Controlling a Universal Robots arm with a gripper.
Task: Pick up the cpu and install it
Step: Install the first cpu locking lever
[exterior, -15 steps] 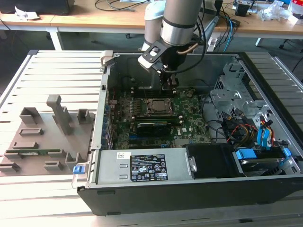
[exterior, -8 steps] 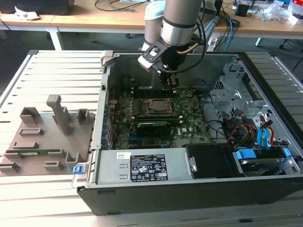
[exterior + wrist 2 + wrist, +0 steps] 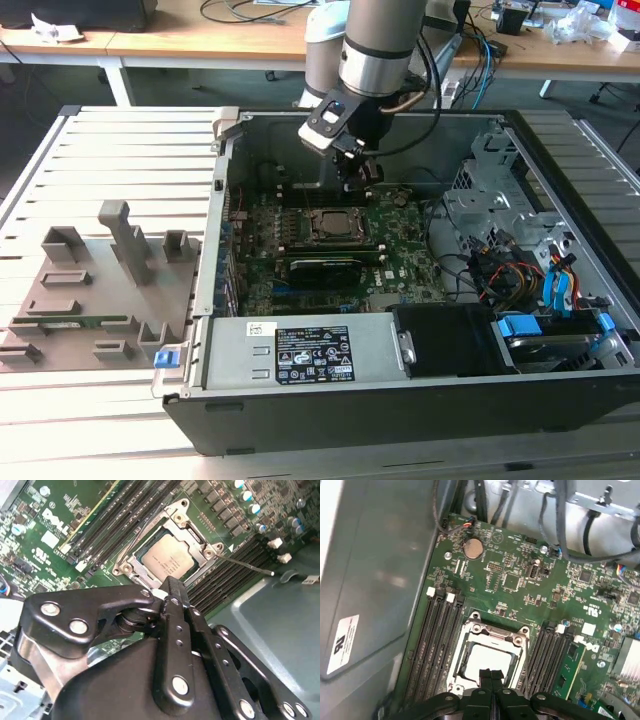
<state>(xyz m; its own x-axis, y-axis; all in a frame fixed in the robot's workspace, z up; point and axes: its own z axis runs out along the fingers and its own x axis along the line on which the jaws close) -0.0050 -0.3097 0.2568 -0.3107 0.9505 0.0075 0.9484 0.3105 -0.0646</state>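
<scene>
Second wrist view puts the black, jointed metal gripper (image 3: pixel 172 586) nearest to us. Its two fingers are pressed together with nothing between them, and the tips hang just over one edge of the cpu (image 3: pixel 167 560), a small flat square chip with a silvery metal top plate. We cannot tell whether the tips touch it. In the first wrist view the closed fingertips (image 3: pixel 485 676) meet over a different edge of the chip.

The cpu lies flat and level inside the square bright-metal socket frame (image 3: pixel 197 535), so we judge it to be seated in place. A thin steel retaining lever (image 3: pixel 245 565) sticks out from the frame's corner.

We expect the chip to be light, stiff and thin. Its smooth lid is likely slippery, and the contacts underneath and in the socket are easily damaged. We would hold it by two opposite edges at the rim, kept level, with only gentle pressure.

Long black memory slots (image 3: pixel 437 635) run on both sides of the frame across the green motherboard (image 3: pixel 520 600). A round silver coin cell (image 3: pixel 473 548) sits further along the board.

In the exterior view the arm reaches down into the open dark computer case (image 3: pixel 400 400). A grey moulded parts tray (image 3: pixel 100 290) rests just beside the case, on the exterior view's left.
</scene>
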